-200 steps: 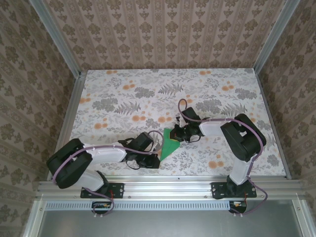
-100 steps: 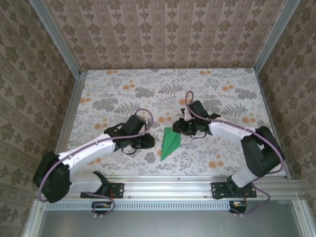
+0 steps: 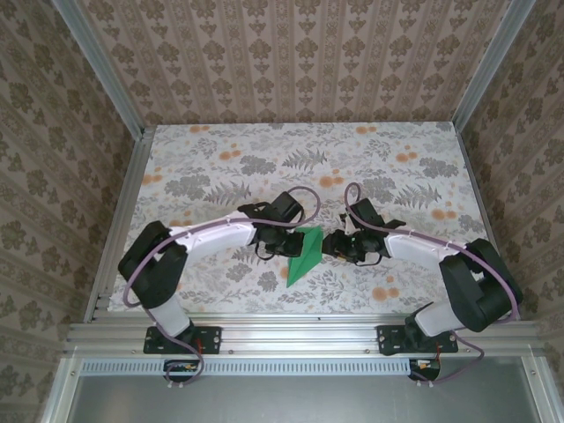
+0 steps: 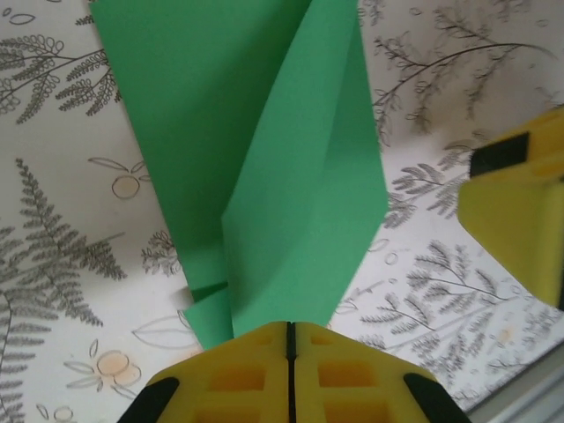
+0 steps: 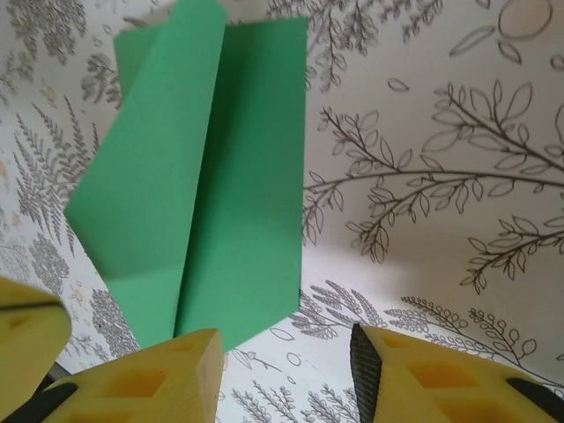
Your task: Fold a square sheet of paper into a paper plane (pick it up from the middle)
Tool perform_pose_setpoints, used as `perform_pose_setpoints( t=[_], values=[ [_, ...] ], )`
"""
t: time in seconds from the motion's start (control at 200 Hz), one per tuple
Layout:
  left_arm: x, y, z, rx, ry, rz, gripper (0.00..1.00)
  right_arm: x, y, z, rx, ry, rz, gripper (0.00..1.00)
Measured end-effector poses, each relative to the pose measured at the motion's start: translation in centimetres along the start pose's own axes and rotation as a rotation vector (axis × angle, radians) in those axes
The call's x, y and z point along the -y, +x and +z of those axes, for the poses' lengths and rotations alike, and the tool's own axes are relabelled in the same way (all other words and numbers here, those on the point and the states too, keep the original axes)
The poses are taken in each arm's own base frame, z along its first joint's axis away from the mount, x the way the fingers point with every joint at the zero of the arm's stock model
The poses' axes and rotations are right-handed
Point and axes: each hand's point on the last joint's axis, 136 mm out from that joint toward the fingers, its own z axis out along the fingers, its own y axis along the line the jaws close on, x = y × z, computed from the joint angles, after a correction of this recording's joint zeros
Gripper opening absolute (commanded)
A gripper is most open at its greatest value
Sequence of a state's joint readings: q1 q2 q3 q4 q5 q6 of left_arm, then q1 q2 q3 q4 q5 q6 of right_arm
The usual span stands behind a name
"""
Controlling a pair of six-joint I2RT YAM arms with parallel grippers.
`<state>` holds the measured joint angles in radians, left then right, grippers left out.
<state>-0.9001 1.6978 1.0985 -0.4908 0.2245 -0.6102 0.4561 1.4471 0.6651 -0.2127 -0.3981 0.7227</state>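
Note:
The square sheet of paper (image 3: 302,258) is bright green and folded into a narrow pointed shape, lying on the floral table between the two arms. One long flap (image 4: 308,176) stands slightly raised along the crease. My left gripper (image 4: 290,330) is shut, its yellow tips held a little above the paper's near end. From above, the left gripper (image 3: 293,244) is over the paper's left edge. My right gripper (image 5: 282,370) is open, with bare table between its fingers and its left finger (image 5: 167,379) over the paper's (image 5: 203,194) near corner. It sits just right of the paper as the right gripper (image 3: 331,245).
The table (image 3: 211,176) carries a leaf and orange-flower print. Patterned walls with metal rails close off the left, right and back. The near table edge (image 3: 300,313) is just below the paper. The right gripper's yellow finger (image 4: 520,211) shows in the left wrist view.
The left arm swung right to the paper and its gripper ended shut above the paper's edge. The right gripper opened and let go of the paper, which now lies flatter.

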Motion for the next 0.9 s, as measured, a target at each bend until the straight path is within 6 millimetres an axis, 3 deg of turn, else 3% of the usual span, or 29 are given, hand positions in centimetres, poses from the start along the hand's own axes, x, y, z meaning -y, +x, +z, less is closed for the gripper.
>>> perform_pose_setpoints(
  t=[0.28,0.9],
  values=[
    [-2.3,1.6,2.4,-0.084,-0.113,-0.002,0.06,-1.1,-0.1,0.5,-0.004,-0.056,0.008,0.46],
    [-2.6,2.4,3.5,-0.103,-0.149,0.023,0.07,-0.4,0.4,2.6,-0.052,-0.051,0.063,0.42]
  ],
)
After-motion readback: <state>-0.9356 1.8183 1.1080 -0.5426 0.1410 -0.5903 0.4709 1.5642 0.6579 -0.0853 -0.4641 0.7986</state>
